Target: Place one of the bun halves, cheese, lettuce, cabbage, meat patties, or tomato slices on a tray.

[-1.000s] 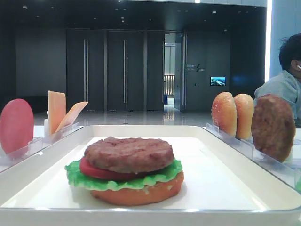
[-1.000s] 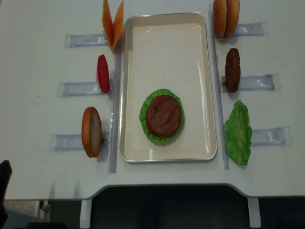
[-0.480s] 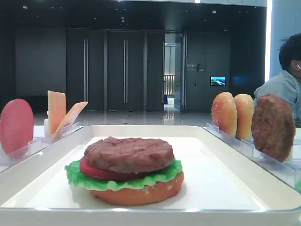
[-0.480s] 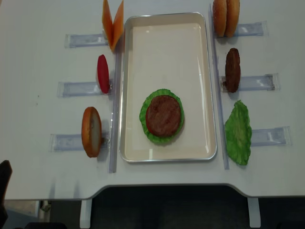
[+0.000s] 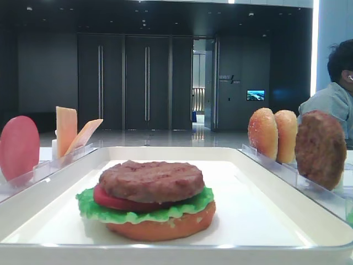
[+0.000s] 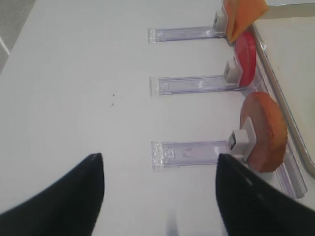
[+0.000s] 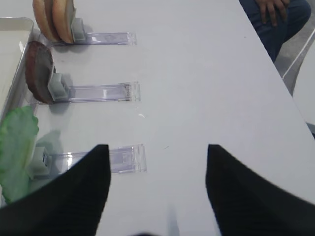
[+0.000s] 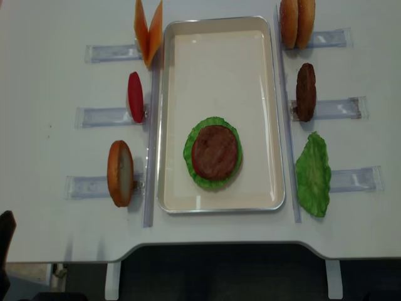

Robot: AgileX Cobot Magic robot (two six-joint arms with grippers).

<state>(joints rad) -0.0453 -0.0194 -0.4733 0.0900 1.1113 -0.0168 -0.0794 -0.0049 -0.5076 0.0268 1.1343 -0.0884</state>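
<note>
On the white tray (image 8: pixel 219 50) a meat patty (image 8: pixel 215 152) tops a stack of tomato slice (image 5: pixel 107 199), lettuce (image 5: pixel 88 208) and bun half (image 5: pixel 165 227). Left of the tray stand cheese slices (image 8: pixel 148 31), a tomato slice (image 8: pixel 135 96) and a bun half (image 8: pixel 119 173). Right of it stand two bun halves (image 8: pixel 297 23), a second patty (image 8: pixel 306 91) and a lettuce leaf (image 8: pixel 312 175). My left gripper (image 6: pixel 158 157) hangs open over bare table, left of that bun half (image 6: pixel 263 130). My right gripper (image 7: pixel 157 147) is open and empty, right of the lettuce leaf (image 7: pixel 17 147).
Clear slotted racks (image 8: pixel 100 115) (image 8: pixel 341 108) lie on the white table on both sides of the tray. A person (image 5: pixel 333 94) sits past the table's right edge; their legs (image 7: pixel 275 19) show in the right wrist view.
</note>
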